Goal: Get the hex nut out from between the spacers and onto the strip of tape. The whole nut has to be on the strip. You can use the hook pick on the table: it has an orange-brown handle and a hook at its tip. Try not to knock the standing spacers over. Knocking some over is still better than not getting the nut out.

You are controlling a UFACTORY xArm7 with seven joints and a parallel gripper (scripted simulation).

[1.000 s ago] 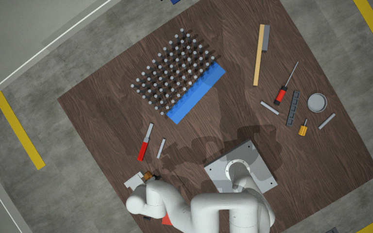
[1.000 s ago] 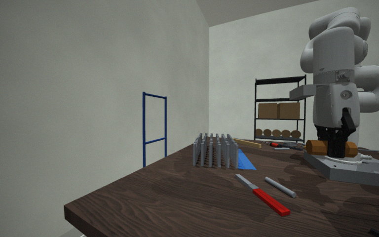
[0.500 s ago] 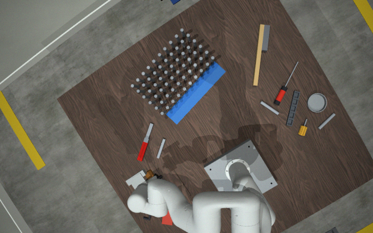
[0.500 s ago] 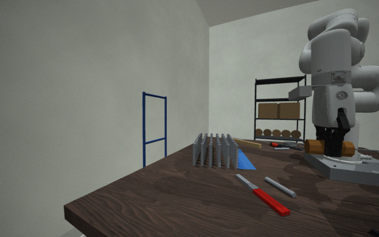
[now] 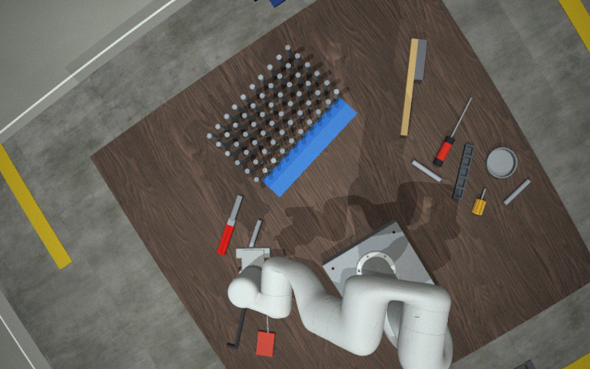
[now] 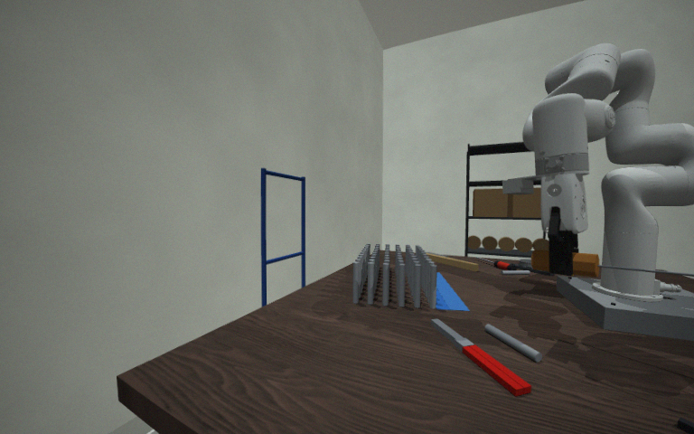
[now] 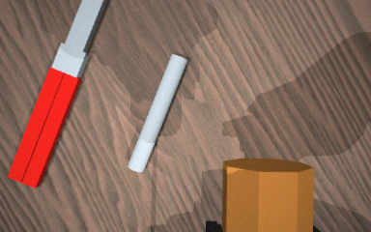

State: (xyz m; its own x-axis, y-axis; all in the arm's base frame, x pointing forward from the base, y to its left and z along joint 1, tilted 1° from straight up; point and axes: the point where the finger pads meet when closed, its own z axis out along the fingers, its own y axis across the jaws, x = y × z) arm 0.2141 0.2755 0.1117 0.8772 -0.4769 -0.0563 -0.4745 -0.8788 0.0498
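Note:
My gripper (image 6: 561, 260) is shut on the orange-brown handle of the hook pick (image 6: 574, 263) and holds it above the table, in front of the robot base. The handle fills the lower right of the wrist view (image 7: 268, 195). The pick's thin shaft (image 6: 639, 269) runs out to the right; I cannot see its hook. The grey spacers (image 5: 273, 115) stand upright in a dense grid, also in the side view (image 6: 394, 276). The blue tape strip (image 5: 310, 145) lies along their near edge (image 6: 450, 299). The hex nut is hidden among the spacers.
A red-handled tool (image 5: 230, 226) (image 7: 53, 111) and a grey rod (image 5: 255, 232) (image 7: 156, 113) lie below the gripper. The robot base (image 5: 378, 260) is to the right. A dark hex key (image 5: 238, 328) and a red block (image 5: 265, 344) lie near the front edge. More tools (image 5: 450, 139) lie far right.

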